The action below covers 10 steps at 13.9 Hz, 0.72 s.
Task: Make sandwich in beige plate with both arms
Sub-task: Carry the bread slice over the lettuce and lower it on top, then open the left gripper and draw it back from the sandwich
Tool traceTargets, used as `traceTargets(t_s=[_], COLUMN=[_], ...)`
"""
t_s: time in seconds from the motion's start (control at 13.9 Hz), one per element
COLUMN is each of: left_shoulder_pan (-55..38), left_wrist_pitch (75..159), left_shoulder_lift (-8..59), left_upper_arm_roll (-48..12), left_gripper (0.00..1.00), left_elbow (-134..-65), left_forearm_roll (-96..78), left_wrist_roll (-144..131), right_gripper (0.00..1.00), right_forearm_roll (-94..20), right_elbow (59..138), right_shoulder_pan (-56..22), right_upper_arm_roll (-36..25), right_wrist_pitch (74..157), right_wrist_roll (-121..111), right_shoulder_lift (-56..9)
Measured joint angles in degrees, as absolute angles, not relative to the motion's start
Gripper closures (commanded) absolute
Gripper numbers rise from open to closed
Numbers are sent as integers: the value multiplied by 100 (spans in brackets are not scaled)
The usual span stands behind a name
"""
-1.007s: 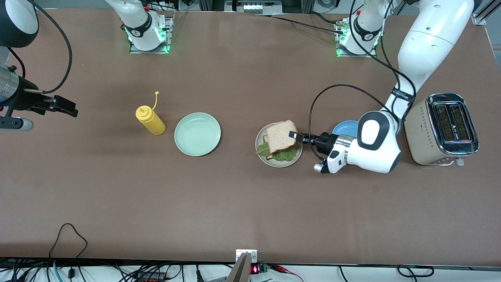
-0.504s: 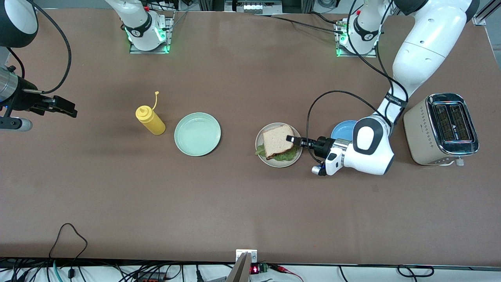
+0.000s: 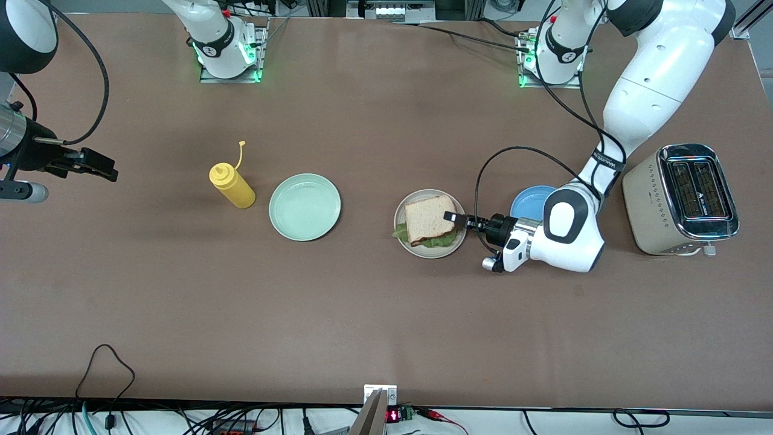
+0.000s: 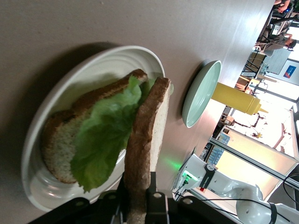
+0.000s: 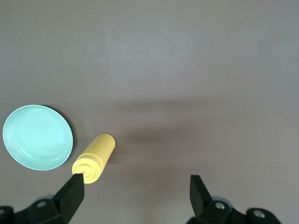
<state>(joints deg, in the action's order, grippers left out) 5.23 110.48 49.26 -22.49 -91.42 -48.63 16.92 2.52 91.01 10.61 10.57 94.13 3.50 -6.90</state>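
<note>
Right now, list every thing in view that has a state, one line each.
Top bread slice: pinched by the left gripper, over the lettuce.
Lettuce: on the bottom slice.
Beige plate: holds the sandwich.
Mint-green plate: empty.
Mustard bottle: upright, cap open.
Left gripper: shut on the slice.
Right gripper: open, waiting.

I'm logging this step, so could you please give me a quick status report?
Left gripper shut on top bread slice, over lettuce in beige plate. Right gripper open, waiting. Nothing in the way.
</note>
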Motion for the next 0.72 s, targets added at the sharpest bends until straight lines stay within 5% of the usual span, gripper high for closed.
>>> traceTargets(t_s=[0.72], left_shoulder_pan=[587], left_wrist_pitch=[11333], left_shoulder_lift=[5035], left_upper_arm_roll=[-2112], left_gripper=[0], left_elbow=[-8717], left_forearm_roll=[-4699], left_wrist_roll=[1723], right_gripper=[0], right_forearm_roll=[254], right_elbow=[9098], right_shoulder_pan=[1070], right_upper_arm_roll=[1057], right_wrist_pitch=[9416], right_wrist_roll=[350], right_shoulder_lift=[-690])
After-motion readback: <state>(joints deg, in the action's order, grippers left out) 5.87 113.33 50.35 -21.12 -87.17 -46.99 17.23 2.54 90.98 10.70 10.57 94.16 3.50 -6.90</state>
